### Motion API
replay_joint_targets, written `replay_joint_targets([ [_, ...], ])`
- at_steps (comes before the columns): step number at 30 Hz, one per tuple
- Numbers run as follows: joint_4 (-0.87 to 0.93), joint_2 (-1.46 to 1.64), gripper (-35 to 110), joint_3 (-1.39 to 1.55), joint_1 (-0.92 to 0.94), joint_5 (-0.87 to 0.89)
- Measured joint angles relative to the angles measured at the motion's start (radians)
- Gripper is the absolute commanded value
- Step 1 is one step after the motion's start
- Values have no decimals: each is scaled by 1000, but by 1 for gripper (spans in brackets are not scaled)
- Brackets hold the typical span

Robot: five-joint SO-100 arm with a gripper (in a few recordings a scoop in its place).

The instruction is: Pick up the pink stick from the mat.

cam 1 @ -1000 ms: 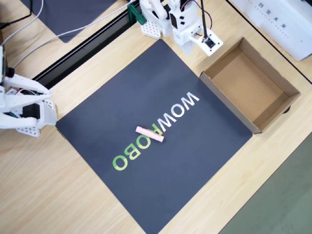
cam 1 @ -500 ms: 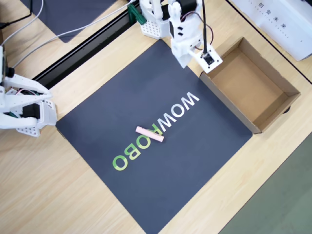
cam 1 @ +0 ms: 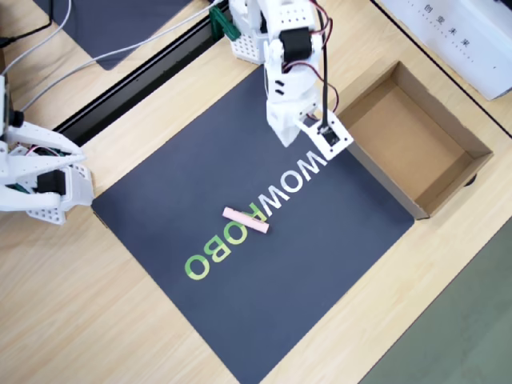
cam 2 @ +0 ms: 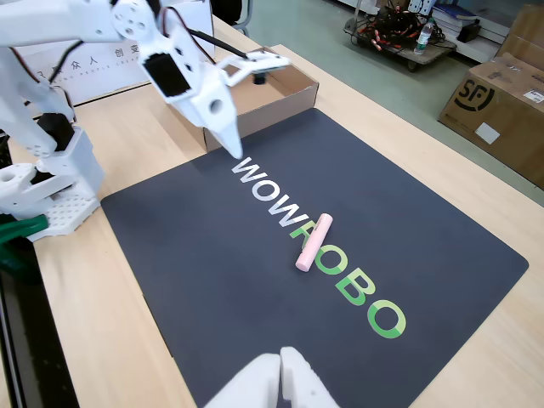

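Observation:
The pink stick (cam 1: 246,220) lies flat across the middle letters of the dark navy mat (cam 1: 320,240); in the fixed view the stick (cam 2: 312,242) rests between the white and green letters of the mat (cam 2: 187,229). My white gripper (cam 1: 312,142) hovers over the mat's far part, above the first "W". It is shut with nothing between its fingers. In the fixed view the gripper (cam 2: 259,106) has its closed fingers pointing down at the "W". The stick lies well apart from it, nearer the mat's middle.
An open, empty brown cardboard box (cam 1: 408,136) stands against the mat's edge right beside the gripper, also seen in the fixed view as the box (cam 2: 280,85). The arm's base (cam 2: 42,183) sits at the mat's far corner. A black rail (cam 1: 136,80) runs past the mat.
The arm has swung out from the mat's far corner over the mat, toward the "W". The pink stick has not moved.

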Motion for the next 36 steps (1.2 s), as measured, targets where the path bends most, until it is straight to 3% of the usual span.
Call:
replay_joint_targets([
  [11,0,-399,0,-425,98,-144],
  [20,0,-653,0,-704,198,-360],
  [25,0,-741,20,-804,216,-430],
  [36,-83,-847,26,-847,245,-469],
])
